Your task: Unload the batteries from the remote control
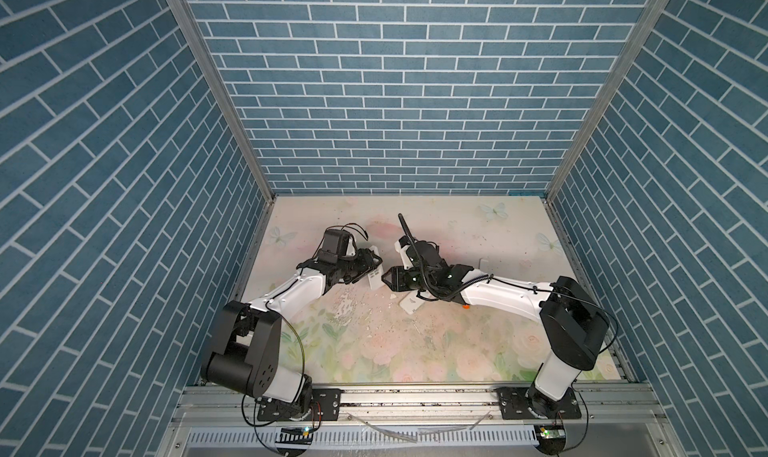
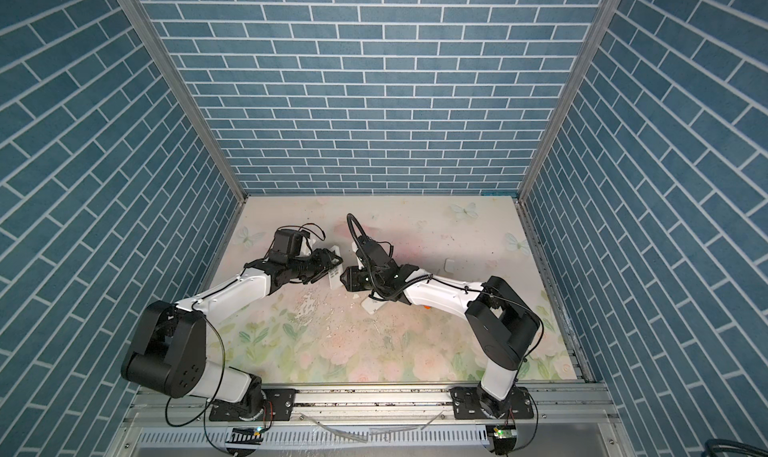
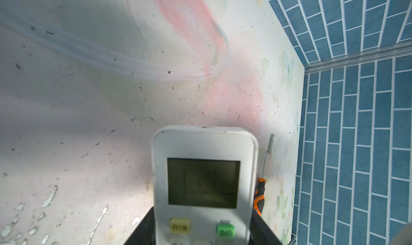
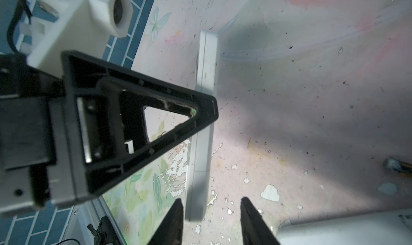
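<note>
Top views: left hand (image 1: 369, 268) is gripping the white remote (image 1: 375, 281) above the floral surface (image 1: 415, 351). Left wrist: its rounded plastic face is showing a dark screen (image 3: 204, 182). Right wrist: right hand (image 4: 211, 200) is gaping around its slim edge.

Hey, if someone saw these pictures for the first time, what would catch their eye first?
The two arms meet mid-table: the left gripper clamps a white remote control, and the open right gripper points at it. Blue brick-pattern walls tower over the worn floral table, where an orange-handled screwdriver lies.
</note>
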